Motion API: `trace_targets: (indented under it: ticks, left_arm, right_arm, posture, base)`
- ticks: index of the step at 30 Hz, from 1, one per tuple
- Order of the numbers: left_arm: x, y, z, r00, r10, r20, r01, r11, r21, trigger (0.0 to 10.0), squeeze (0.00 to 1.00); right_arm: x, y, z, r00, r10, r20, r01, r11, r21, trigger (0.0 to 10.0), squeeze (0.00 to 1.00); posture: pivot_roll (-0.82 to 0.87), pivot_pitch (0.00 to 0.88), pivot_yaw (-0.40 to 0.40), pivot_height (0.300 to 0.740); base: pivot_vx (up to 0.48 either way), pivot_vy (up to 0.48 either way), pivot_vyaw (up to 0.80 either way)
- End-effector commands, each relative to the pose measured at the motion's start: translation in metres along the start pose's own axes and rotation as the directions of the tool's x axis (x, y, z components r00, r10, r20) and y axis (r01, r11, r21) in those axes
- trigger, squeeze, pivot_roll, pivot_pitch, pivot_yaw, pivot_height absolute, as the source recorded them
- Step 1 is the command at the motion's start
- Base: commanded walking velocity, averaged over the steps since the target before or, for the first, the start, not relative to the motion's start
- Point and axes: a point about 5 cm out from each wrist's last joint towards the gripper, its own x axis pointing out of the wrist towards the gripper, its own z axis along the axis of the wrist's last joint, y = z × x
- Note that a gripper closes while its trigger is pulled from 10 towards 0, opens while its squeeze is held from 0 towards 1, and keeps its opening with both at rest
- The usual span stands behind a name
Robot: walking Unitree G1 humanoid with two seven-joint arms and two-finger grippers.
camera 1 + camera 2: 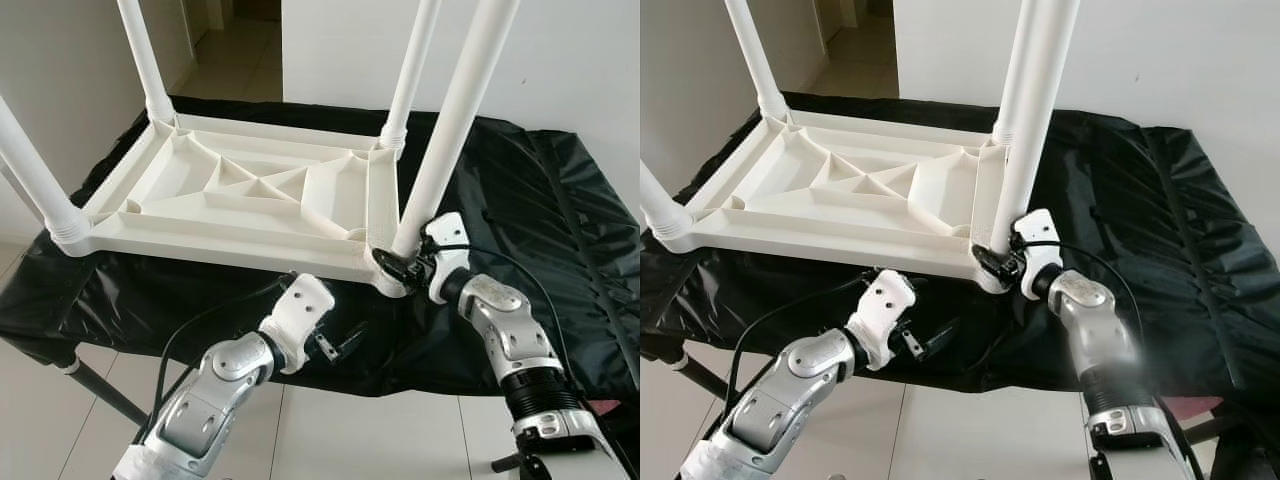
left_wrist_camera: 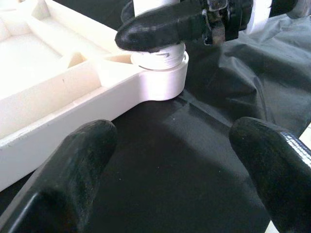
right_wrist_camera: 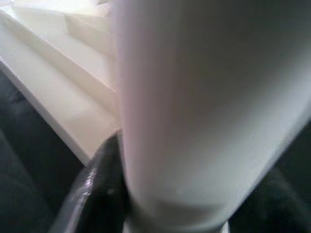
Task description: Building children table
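While the right pincer [image 1: 392,264] clamps the near-right leg [image 1: 455,120] at its socket, probably to seat it, the left pincer [image 1: 338,345] waits spread and empty at seven o'clock of it.

The upturned children's table [image 1: 250,195] and its legs [image 1: 455,120] look like smooth, faintly glossy white plastic, resting on a wrinkled, shiny black sheet [image 1: 540,200], while the tool fingers [image 2: 77,165] look matt black.

Three of the four legs [image 1: 455,120] run out past the top edge above the tabletop [image 1: 250,200]; right wrist view blurred, leg [image 3: 204,111] hiding one finger.
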Motion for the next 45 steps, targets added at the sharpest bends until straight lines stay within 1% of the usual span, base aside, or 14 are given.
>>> trace_targets:
  ticks: [1, 6, 7, 9, 10, 18, 25, 26, 27, 28, 32, 36, 38, 45]
  left_arm:
    - [-0.001, 0.001, -0.002, 1.000, 0.008, -0.016, -0.007, 1.000, 0.008, 10.0, 0.00]
    - [-0.002, 0.002, -0.003, 1.000, 0.006, -0.019, -0.006, 1.000, 0.012, 10.0, 0.00]
    - [-0.001, 0.002, -0.002, 1.000, 0.005, -0.018, -0.005, 1.000, 0.011, 10.0, 0.00]
    - [-0.001, 0.002, -0.002, 1.000, 0.005, -0.018, -0.005, 1.000, 0.011, 10.0, 0.00]
    - [-0.001, 0.001, -0.002, 1.000, 0.003, -0.018, -0.003, 1.000, 0.010, 10.0, 0.00]
    - [-0.002, -0.001, -0.003, 1.000, -0.006, -0.019, 0.006, 1.000, 0.003, 10.0, 0.00]
    - [-0.002, -0.002, -0.003, 1.000, -0.014, -0.021, 0.015, 1.000, 0.004, 10.0, 0.00]
    - [-0.002, -0.002, -0.003, 1.000, -0.016, -0.021, 0.016, 1.000, 0.004, 10.0, 0.00]
    - [-0.002, -0.002, -0.003, 1.000, -0.020, -0.022, 0.020, 1.000, 0.006, 10.0, 0.00]
    - [-0.002, -0.003, -0.003, 1.000, -0.022, -0.022, 0.022, 1.000, 0.006, 10.0, 0.00]
    - [-0.002, -0.004, -0.003, 0.999, -0.025, -0.021, 0.025, 1.000, 0.005, 10.0, 0.00]
    - [0.000, -0.005, -0.002, 0.999, -0.027, -0.018, 0.027, 1.000, 0.006, 10.0, 0.00]
    - [0.000, -0.004, -0.001, 1.000, -0.025, -0.014, 0.025, 1.000, 0.005, 10.0, 0.00]
    - [0.000, -0.008, -0.002, 0.999, -0.046, -0.015, 0.046, 0.999, 0.008, 10.0, 0.00]
  right_arm:
    - [0.001, 0.002, -0.005, 0.999, 0.028, -0.027, -0.029, 0.999, -0.028, 0.0, 0.00]
    - [0.001, 0.002, -0.010, 0.999, 0.043, -0.033, -0.044, 0.999, -0.031, 0.0, 0.00]
    - [0.001, 0.002, -0.012, 0.999, 0.042, -0.031, -0.042, 0.999, -0.010, 4.5, 0.00]
    - [0.001, 0.002, -0.012, 0.999, 0.042, -0.031, -0.042, 0.999, -0.010, 4.5, 0.00]
    - [0.000, 0.003, -0.013, 0.999, 0.025, -0.029, -0.024, 1.000, 0.014, 10.0, 0.00]
    - [0.002, 0.009, -0.014, 0.988, -0.147, -0.047, 0.151, 0.983, 0.108, 10.0, 0.00]
    - [0.005, 0.016, -0.010, 0.940, -0.332, -0.075, 0.340, 0.922, 0.183, 10.0, 0.00]
    - [0.005, 0.017, -0.010, 0.929, -0.361, -0.082, 0.371, 0.909, 0.189, 10.0, 0.00]
    - [0.004, 0.021, -0.010, 0.898, -0.427, -0.105, 0.440, 0.869, 0.228, 10.0, 0.00]
    - [0.005, 0.026, -0.010, 0.884, -0.454, -0.113, 0.468, 0.853, 0.231, 10.0, 0.00]
    - [0.005, 0.037, -0.009, 0.851, -0.510, -0.122, 0.524, 0.821, 0.227, 10.0, 0.00]
    - [0.002, 0.048, -0.010, 0.746, -0.642, -0.174, 0.664, 0.698, 0.270, 10.0, 0.00]
    - [0.003, 0.053, -0.006, 0.728, -0.664, -0.170, 0.680, 0.667, 0.305, 10.0, 0.00]
    - [0.004, 0.057, 0.003, 0.760, -0.638, -0.124, 0.637, 0.694, 0.335, 10.0, 0.00]
  posture:
    - [0.02, 0.071, -0.019, 0.740]
    - [0.02, 0.072, -0.015, 0.740]
    - [0.01, 0.072, -0.013, 0.740]
    - [0.01, 0.072, -0.013, 0.740]
    - [0.01, 0.078, -0.011, 0.740]
    - [0.01, 0.086, -0.009, 0.740]
    - [0.01, 0.084, -0.005, 0.740]
    - [0.00, 0.081, -0.005, 0.740]
    - [0.00, 0.083, -0.006, 0.740]
    - [0.00, 0.080, -0.007, 0.740]
    - [0.00, 0.079, -0.011, 0.740]
    - [0.01, 0.079, -0.012, 0.740]
    - [0.01, 0.075, -0.015, 0.740]
    - [0.01, 0.068, -0.009, 0.740]
  base:
    - [0.000, 0.000, 0.00]
    - [0.000, 0.000, 0.00]
    - [0.000, 0.000, 0.00]
    - [0.000, 0.000, 0.00]
    - [0.000, 0.000, 0.00]
    - [0.000, 0.000, 0.00]
    - [0.000, 0.000, 0.00]
    - [0.000, 0.000, 0.00]
    - [0.000, 0.000, 0.00]
    - [0.000, 0.000, 0.00]
    - [0.000, 0.000, 0.00]
    - [0.000, 0.000, 0.00]
    - [0.000, 0.000, 0.00]
    - [0.000, 0.000, 0.00]
